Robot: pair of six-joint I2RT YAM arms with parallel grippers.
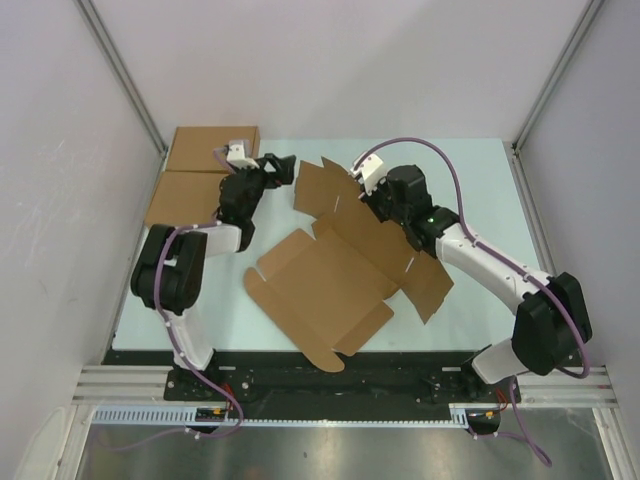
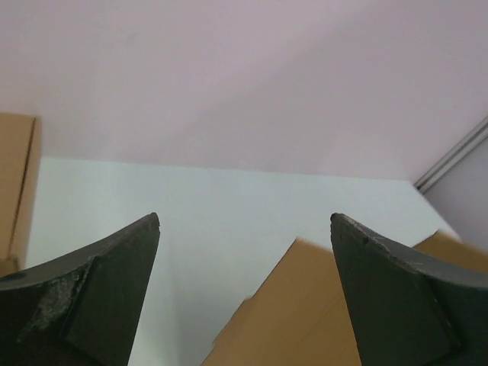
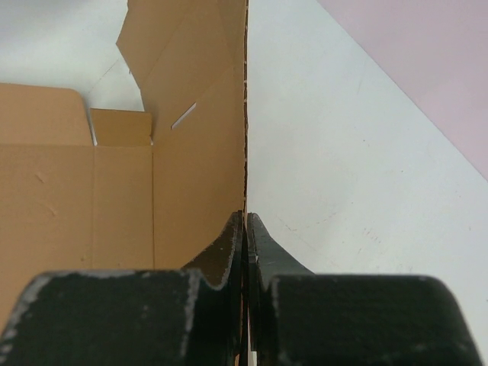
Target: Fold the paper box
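Note:
The paper box lies mid-table as a large brown die-cut sheet with flaps and slits, partly raised at its far side. My right gripper is shut on the edge of a raised panel; in the right wrist view its tips pinch the thin cardboard edge, with the sheet spreading to the left. My left gripper is open and empty just left of the sheet's far flap. In the left wrist view the gripper is wide open, with a flap corner below and between the fingers, not touched.
Two flat made-up brown boxes lie at the far left, one at the back and one nearer; one shows at the left edge of the left wrist view. Pale walls with metal rails close in the table's sides and back.

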